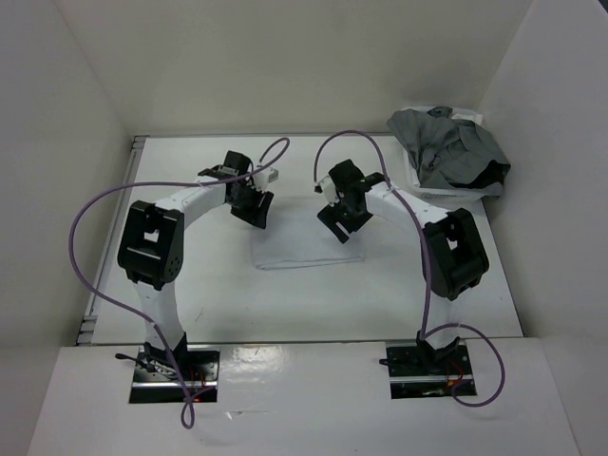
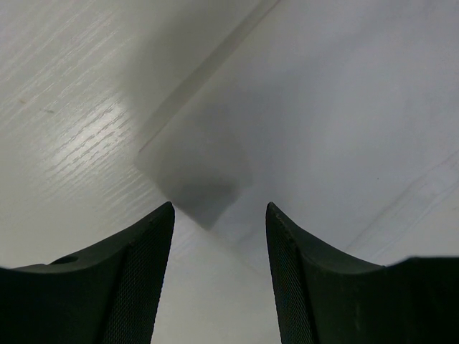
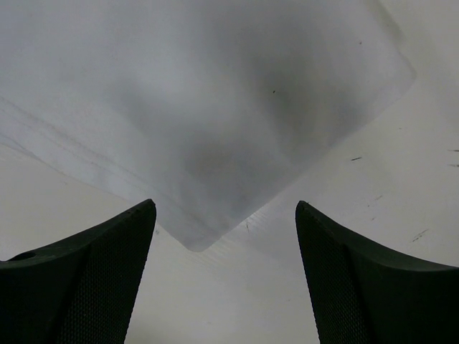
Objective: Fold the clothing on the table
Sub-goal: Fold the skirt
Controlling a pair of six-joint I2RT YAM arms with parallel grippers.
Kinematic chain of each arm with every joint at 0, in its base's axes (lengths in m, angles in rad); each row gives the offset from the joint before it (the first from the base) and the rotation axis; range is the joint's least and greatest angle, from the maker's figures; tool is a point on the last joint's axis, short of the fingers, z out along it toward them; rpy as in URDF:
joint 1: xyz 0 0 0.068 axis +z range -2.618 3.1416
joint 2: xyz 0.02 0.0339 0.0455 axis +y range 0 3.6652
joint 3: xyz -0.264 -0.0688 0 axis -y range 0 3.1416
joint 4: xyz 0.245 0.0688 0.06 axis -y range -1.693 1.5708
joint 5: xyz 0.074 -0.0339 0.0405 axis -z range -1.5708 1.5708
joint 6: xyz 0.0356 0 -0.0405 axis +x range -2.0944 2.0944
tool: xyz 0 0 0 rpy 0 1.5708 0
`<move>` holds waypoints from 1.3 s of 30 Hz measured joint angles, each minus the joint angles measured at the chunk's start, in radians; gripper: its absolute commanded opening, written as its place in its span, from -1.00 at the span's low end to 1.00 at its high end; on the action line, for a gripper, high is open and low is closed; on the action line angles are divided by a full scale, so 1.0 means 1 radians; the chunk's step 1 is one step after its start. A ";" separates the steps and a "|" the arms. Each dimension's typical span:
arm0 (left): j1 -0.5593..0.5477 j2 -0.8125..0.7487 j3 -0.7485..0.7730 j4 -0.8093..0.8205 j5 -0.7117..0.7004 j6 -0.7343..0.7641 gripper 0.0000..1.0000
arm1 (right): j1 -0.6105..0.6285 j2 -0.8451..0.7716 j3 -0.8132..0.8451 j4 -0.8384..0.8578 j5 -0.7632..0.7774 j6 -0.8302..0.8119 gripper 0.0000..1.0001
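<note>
Both finger pairs spread, empty: left gripper [image 2: 219, 208], right gripper [image 3: 225, 204] (wider), each above a white cloth [image 1: 304, 252] corner.

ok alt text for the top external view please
The left gripper and right gripper hang over the left and right sides of a folded white cloth in the middle of a white table. A crumpled grey garment pile lies at the table's far right corner.
</note>
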 measured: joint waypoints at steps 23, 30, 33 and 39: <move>-0.063 0.040 0.005 0.006 -0.293 -0.135 0.25 | 0.001 0.129 -0.010 0.031 0.173 0.135 0.69; -0.071 0.067 0.016 -0.006 -0.327 -0.155 0.25 | 0.002 0.161 0.034 0.031 0.218 0.154 0.69; -0.073 0.082 0.042 -0.018 -0.338 -0.155 0.25 | -0.002 0.185 0.069 0.031 0.237 0.155 0.69; -0.073 0.147 0.140 -0.035 -0.368 -0.155 0.25 | -0.013 0.233 0.140 0.045 0.271 0.154 0.69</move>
